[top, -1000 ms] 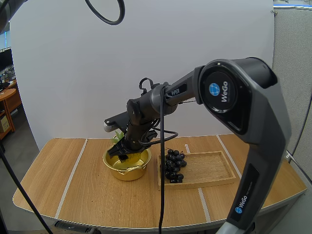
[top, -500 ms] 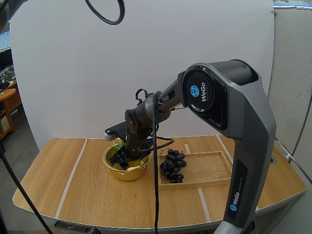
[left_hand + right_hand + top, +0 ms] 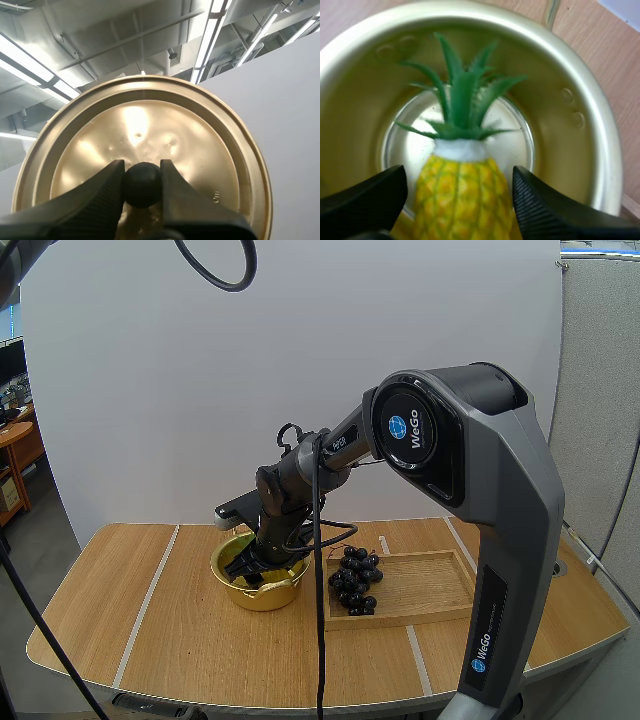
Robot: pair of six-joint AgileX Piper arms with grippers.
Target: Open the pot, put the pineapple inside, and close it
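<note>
Pineapple (image 3: 462, 195) lies inside pot (image 3: 590, 100), crown pointed away from right gripper (image 3: 459, 175), long axis in line with it. Right jaws spread, flanking fruit, gap seen at one side. Lid (image 3: 150, 125) held away from pot, knob (image 3: 142, 184) pinched by left gripper (image 3: 142, 172). Judged next: right gripper to be lifted straight out of pot, lid then brought over rim.

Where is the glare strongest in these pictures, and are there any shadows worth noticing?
Left wrist view: pale glare blotches spread over the golden lid. Right wrist view: the pot's floor shines whitish behind the pineapple. High view: even light, just a faint shadow under the pot on the table.
</note>
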